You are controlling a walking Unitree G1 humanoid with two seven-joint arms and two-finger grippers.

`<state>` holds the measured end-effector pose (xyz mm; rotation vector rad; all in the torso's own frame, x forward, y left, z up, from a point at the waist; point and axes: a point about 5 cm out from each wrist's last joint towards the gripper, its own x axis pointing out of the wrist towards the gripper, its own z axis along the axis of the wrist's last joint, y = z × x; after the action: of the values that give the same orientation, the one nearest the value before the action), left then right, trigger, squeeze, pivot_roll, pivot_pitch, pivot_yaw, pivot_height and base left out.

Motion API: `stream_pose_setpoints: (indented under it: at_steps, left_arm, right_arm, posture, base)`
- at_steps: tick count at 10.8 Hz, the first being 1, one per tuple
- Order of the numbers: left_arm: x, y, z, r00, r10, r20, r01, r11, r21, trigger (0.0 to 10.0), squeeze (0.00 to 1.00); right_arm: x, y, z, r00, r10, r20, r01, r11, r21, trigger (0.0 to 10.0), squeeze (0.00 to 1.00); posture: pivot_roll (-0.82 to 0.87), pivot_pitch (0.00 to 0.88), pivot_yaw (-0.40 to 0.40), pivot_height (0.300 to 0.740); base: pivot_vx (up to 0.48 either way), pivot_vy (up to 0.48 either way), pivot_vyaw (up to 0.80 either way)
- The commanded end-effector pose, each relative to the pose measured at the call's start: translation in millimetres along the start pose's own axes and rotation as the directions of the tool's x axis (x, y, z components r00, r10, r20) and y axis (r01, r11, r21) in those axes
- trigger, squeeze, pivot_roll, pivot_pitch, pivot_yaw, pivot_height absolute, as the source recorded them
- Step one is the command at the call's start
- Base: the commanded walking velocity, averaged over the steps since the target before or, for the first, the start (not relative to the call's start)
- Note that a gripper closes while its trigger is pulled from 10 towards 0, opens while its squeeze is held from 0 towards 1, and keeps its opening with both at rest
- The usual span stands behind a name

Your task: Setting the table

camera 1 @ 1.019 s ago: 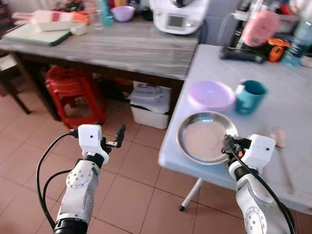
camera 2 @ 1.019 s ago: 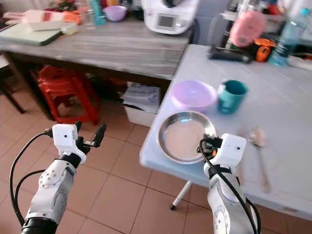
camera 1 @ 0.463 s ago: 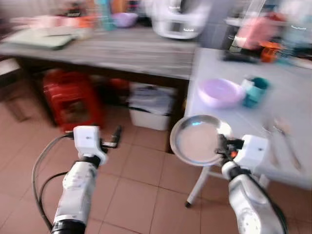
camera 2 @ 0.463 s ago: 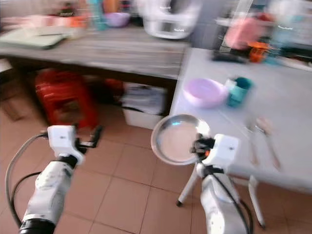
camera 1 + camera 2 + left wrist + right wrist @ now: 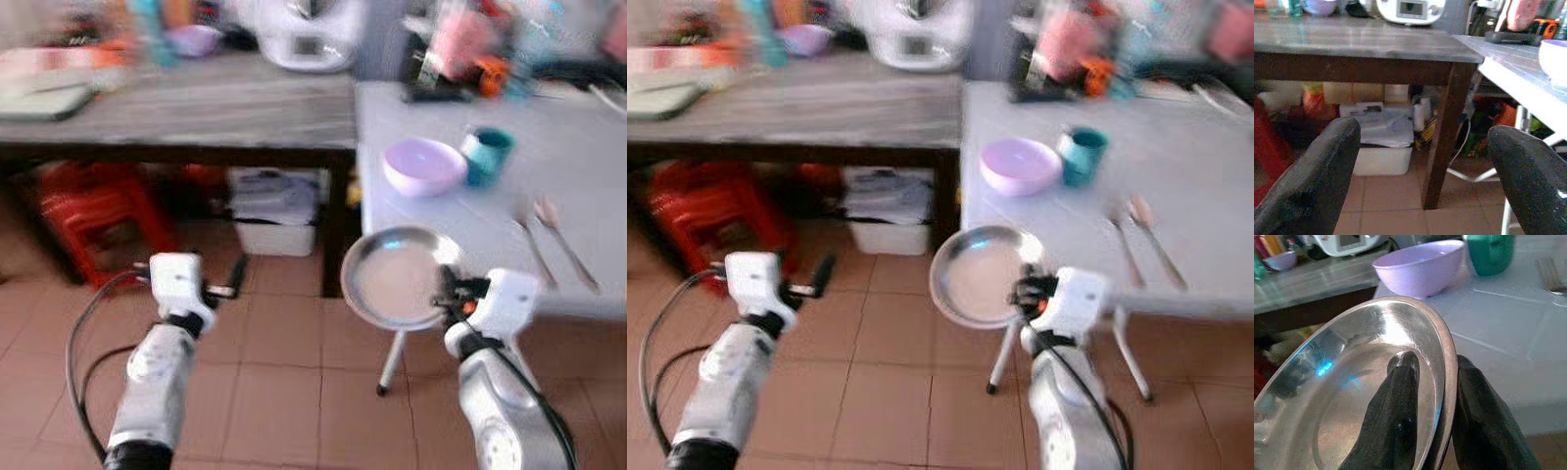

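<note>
Plate, a round metal one, is hanging in the air off the near edge of the white table, out over the tiled floor, pinched at its rim by the right gripper. Views are blurry. Going left to right: red stool is sitting under the wooden table at far left. Left gripper is hovering over the floor with its fingers spread wide apart and holding nothing. White box is sitting on the floor under the wooden table. White appliance is standing on the wooden table at the back. Right gripper is clamping the plate rim, one finger inside the dish, the other behind the rim. Purple bowl is resting on the white table beyond the plate, teal cup just beside it on the right. Fork and spoon are lying side by side further right on the white table.
</note>
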<state>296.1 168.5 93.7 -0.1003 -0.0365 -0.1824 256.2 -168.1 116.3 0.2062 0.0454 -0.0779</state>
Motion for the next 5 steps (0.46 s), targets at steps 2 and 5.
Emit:
stream_pose_setpoints:
  at_steps: [2,5]
  left_arm:
    - [2.2,-8.0,-0.5,1.0,-0.021,0.002,0.021,1.0,-0.007,10.0,0.0]
    - [3.0,-9.5,-1.3,1.0,-0.021,0.006,0.021,1.0,-0.008,10.0,0.0]
  right_arm:
    - [-1.9,-7.0,8.6,0.999,-0.021,0.049,0.022,1.0,-0.017,10.0,0.0]
    - [-2.4,-9.9,11.0,0.998,-0.024,0.066,0.027,0.999,-0.035,10.0,0.0]
  posture:
    - [-0.01,0.044,0.039,0.74]
    - [-0.02,0.039,0.037,0.74]
  base:
    - [0.0,0.452,0.0]
    - [0.0,0.453,0.0]
